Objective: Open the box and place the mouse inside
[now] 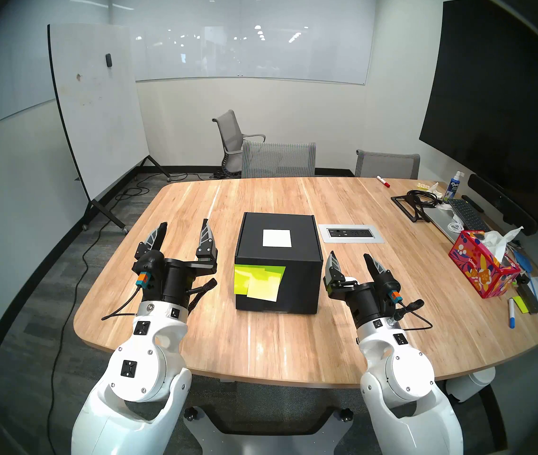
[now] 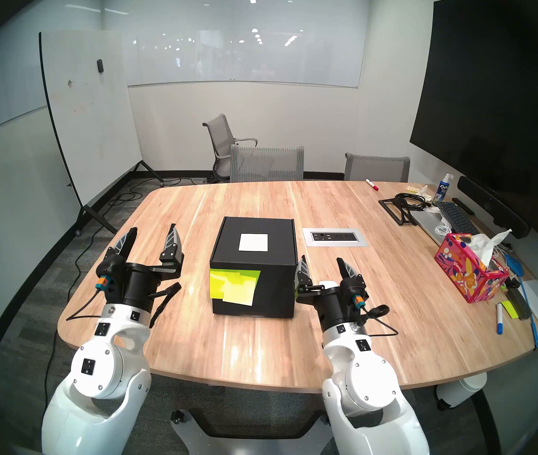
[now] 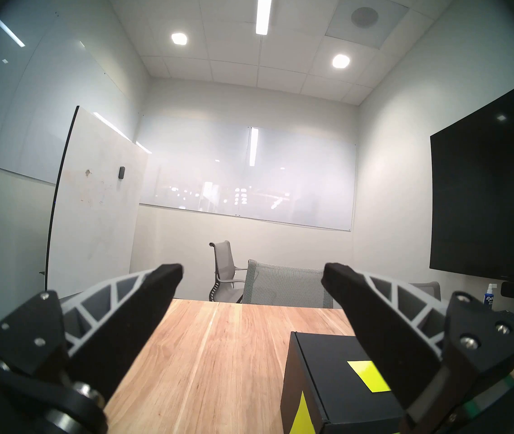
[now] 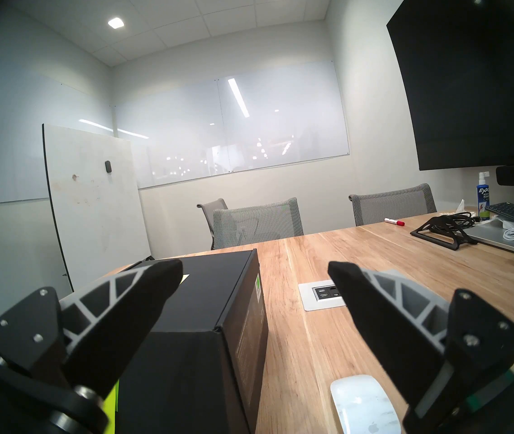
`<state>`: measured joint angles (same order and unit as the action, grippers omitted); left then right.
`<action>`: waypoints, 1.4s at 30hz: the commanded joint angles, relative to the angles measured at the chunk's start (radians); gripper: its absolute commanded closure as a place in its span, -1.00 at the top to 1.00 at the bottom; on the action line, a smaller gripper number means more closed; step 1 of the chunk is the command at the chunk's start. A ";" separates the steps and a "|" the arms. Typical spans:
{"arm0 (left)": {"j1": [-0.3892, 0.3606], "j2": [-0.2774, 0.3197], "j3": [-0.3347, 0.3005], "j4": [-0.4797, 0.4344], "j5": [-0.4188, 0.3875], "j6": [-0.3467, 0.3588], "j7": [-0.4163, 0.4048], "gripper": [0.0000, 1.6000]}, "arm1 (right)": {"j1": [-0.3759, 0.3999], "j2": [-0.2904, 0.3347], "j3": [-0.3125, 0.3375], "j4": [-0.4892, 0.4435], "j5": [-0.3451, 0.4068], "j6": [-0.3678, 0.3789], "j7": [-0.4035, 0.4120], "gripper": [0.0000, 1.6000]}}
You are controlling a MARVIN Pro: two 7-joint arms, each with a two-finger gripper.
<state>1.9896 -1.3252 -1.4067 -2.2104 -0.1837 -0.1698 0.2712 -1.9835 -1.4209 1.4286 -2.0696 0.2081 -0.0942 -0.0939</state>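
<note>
The matte black cardboard box stands closed near the middle of the light wooden table, a white square label on its lid and yellow-green sticky notes on the front flap that faces the table's near edge. The left gripper hovers above the table just beside the box's left side, jaws spread wide and holding nothing. The right gripper hovers just beside the box's right side, its jaws likewise spread and empty. The small smooth white oval mouse lies on the table to the right of the box, below the right gripper, between the lines of its two fingers and nearer the right-hand one; nothing touches it. In the head views the gripper's body hides nearly all of it. A red floral tissue box sits well apart near the table's right edge.
</note>
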 commanded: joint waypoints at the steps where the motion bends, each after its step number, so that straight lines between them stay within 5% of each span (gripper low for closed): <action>1: 0.002 0.011 0.004 -0.017 0.003 0.003 -0.011 1.00 | 0.017 0.011 0.003 -0.004 0.012 -0.012 0.024 1.00; 13: -0.026 0.045 -0.018 -0.019 -0.053 0.030 -0.073 1.00 | 0.029 0.026 0.011 -0.007 0.025 0.020 0.042 1.00; 31: -0.146 0.159 -0.105 -0.002 -0.137 0.186 -0.219 1.00 | -0.057 0.047 0.027 -0.077 0.046 0.037 0.058 1.00; 42: -0.207 0.212 -0.153 0.086 -0.206 0.114 -0.381 1.00 | -0.142 0.070 0.040 -0.153 0.058 0.077 0.071 1.00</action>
<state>1.8296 -1.1560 -1.5282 -2.1466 -0.3444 0.0066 -0.0239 -2.0762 -1.3621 1.4682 -2.1544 0.2642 -0.0297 -0.0272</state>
